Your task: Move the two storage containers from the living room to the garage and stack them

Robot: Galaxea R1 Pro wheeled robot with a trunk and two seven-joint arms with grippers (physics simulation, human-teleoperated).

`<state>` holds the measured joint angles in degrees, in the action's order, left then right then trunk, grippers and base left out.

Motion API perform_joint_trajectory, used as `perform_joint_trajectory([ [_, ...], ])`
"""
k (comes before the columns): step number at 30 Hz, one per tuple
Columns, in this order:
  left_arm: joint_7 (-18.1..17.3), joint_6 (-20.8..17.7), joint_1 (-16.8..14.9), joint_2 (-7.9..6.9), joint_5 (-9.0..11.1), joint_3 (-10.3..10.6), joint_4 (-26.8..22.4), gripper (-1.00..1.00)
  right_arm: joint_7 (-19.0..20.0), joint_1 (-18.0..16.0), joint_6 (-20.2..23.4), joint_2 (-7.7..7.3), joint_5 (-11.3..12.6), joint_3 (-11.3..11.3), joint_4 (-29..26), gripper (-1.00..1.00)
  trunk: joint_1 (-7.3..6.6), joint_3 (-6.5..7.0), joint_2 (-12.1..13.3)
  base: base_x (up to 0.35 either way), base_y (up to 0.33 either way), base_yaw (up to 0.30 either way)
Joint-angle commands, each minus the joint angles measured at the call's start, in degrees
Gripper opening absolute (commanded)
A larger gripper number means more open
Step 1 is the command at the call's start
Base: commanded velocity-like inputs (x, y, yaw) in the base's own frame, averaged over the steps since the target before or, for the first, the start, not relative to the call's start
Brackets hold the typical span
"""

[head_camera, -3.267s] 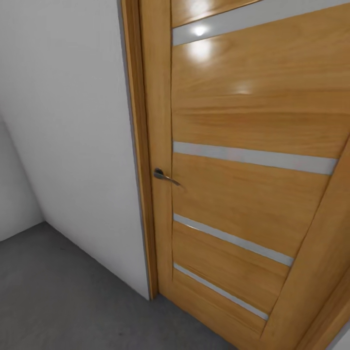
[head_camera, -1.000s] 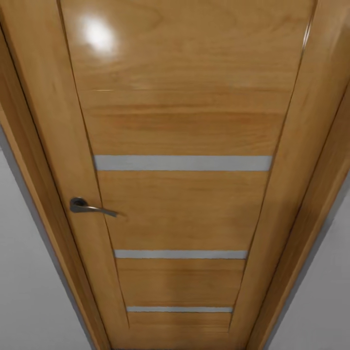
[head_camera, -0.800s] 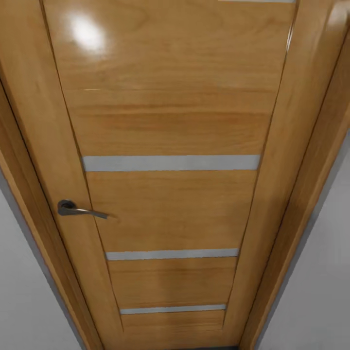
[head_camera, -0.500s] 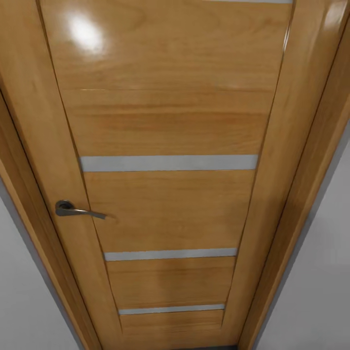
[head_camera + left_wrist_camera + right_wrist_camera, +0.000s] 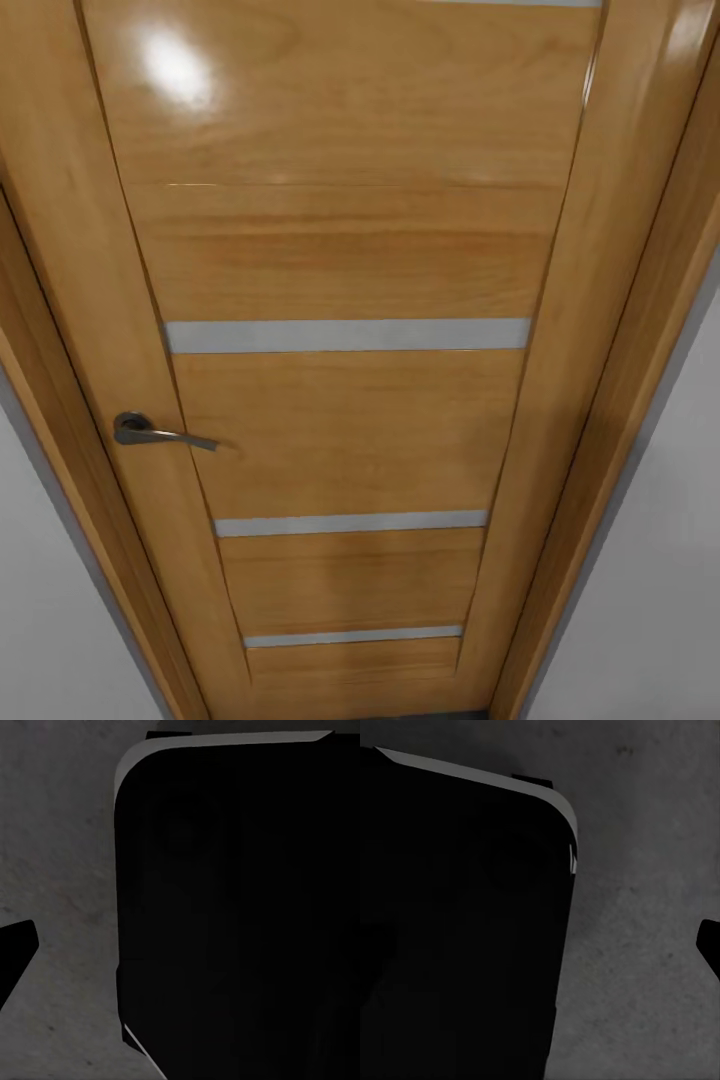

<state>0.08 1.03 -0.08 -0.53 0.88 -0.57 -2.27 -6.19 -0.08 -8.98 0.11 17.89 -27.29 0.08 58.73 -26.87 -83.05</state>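
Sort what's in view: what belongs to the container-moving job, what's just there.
Job:
- dark grey concrete floor, the garage surface the containers go on

Just there:
- wooden door, closed
- door handle
- door frame
- grey-white wall
- black robot body over the floor

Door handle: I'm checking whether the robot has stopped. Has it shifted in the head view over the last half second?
No. The door handle sits at the same spot against the door frame and the picture edges, so the camera appears still.
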Motion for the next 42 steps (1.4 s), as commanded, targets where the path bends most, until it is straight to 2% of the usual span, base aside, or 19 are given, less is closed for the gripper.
perform_joint_trajectory([
  [1, 0.01, 0.11, -0.01, 0.00, 0.09, -0.04, 0.02, 1.00, -0.14, -0.01, -0.17, 0.03, 0.53, -0.49, 0.01, 1.00, 0.00, -0.05, -0.02, 0.000, 0.000, 0.000],
  [15, 0.01, 0.11, -0.01, 0.00, 0.09, -0.04, 0.01, 1.00, -0.14, -0.01, -0.16, -0.02, 0.48, -0.56, 0.01, 1.00, 0.00, -0.05, -0.02, 0.000, 0.000, 0.079],
  [42, 0.01, 0.11, -0.01, 0.00, 0.09, -0.10, 0.00, 1.00, -0.14, -0.01, -0.16, -0.02, 0.47, -0.63, 0.01, 1.00, 0.00, -0.05, -0.02, 0.000, 0.000, 0.003],
])
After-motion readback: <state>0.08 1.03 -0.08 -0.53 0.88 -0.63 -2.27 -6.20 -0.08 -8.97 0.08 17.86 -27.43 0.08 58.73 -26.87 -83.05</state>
